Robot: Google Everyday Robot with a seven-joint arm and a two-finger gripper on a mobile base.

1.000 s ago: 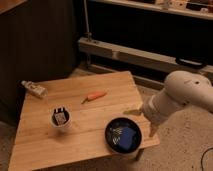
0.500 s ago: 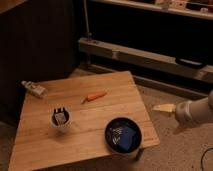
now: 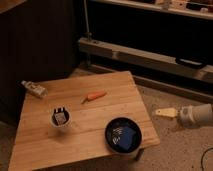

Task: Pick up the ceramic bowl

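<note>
Looking at the wooden surface [image 3: 45, 145] first: it's a low, square top, and everything on it is spread out with free wood between the pieces, which I read as a layout made for clean single grasps.

The ceramic bowl [image 3: 122, 138] is my target. It sits upright at the front right corner of the surface, close to both edges, its glossy black rim fully exposed and a bluish patch showing inside. That corner is the side nearest my arm, so I judge the reach should be short, though a shove could send the bowl off the edge.

The white cup [image 3: 60, 119] stands upright towards the front left, well apart from the bowl, with something dark in it. A small pale bottle-like thing [image 3: 34, 88] lies on its side near the back left corner; I can't tell what it is. An orange carrot-like piece [image 3: 94, 96] lies flat near the middle, angled, clear of the bowl.

Now the arm [image 3: 197, 115]: its pale last link comes in from the right edge, roughly level, pointing left at the surface, hanging over the floor beyond the right side. The end effector [image 3: 161, 112] is at its tip, off the surface, up and to the right of the bowl and not touching it. Its fingers are spread wide and it carries nothing.
</note>
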